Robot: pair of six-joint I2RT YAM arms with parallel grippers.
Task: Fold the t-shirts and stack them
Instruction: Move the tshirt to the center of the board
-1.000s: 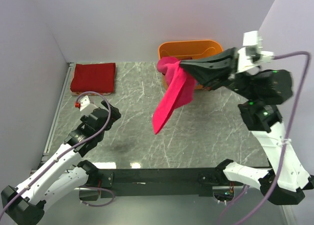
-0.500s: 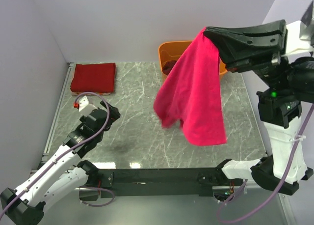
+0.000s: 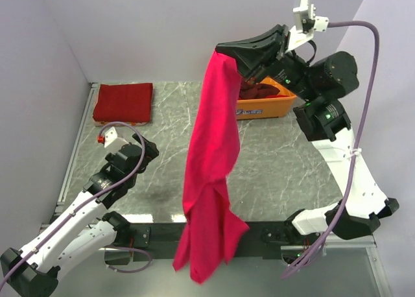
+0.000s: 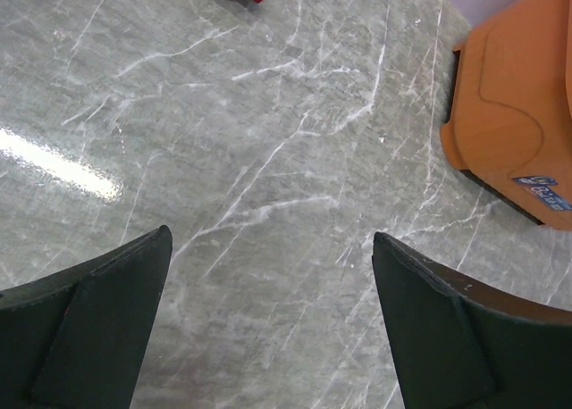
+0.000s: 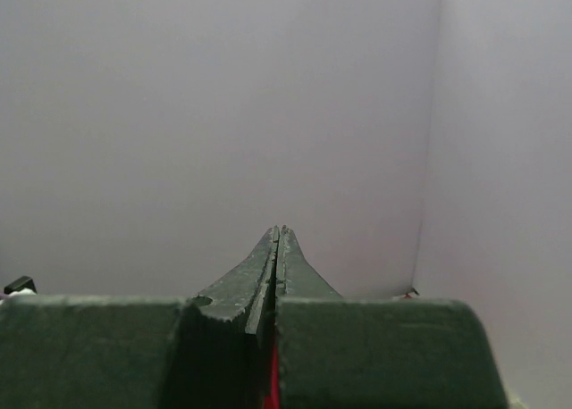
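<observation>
Transfer step: holds 1 pink t-shirt [image 3: 211, 148] clamped in right gripper [image 3: 222, 51], dangling high near orange bin [image 3: 275, 106]. Hovers left gripper [image 4: 270, 239] released, empty, over table [image 3: 272, 161]. Next probably calls for laying it flat.

A grey, white-veined marble table [image 3: 279, 174] stands flanked and backed by plain pale lilac walls [image 3: 149, 31]
</observation>
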